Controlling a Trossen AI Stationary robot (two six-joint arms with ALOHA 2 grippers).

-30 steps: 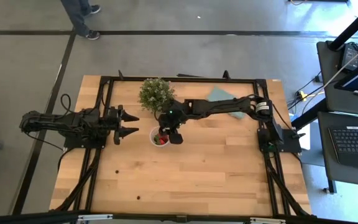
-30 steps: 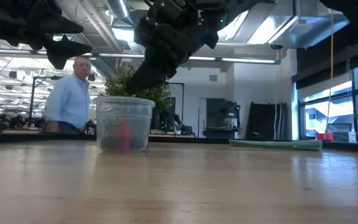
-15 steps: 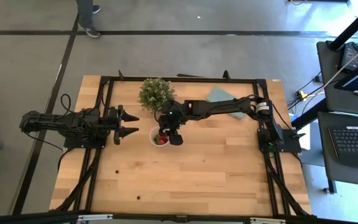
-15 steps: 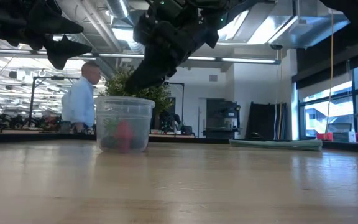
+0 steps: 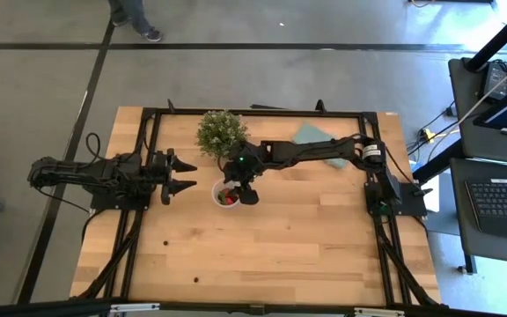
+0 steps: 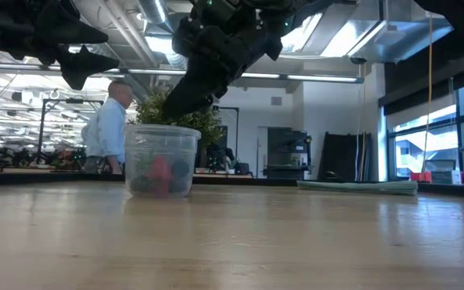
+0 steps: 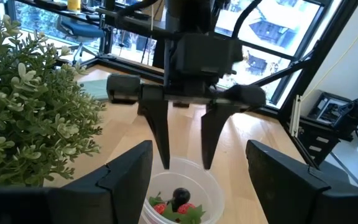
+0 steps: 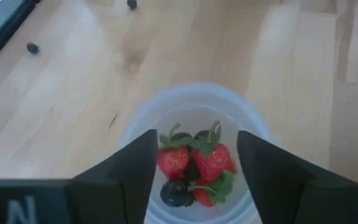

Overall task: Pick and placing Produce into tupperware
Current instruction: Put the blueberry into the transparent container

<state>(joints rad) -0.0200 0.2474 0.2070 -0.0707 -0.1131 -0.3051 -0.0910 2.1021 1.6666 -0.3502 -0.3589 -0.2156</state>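
You held the right gripper (image 7: pixel 185 167) directly above the tupperware cup (image 8: pixel 194 106), fingers apart and empty, so the strawberries (image 8: pixel 194 158) and dark berry lay inside, beneath it.

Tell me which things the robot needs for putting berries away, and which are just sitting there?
Needed: strawberries, dark berry, clear cup, right gripper open above it.
Just there: potted plant, teal cloth, left gripper waiting beside.
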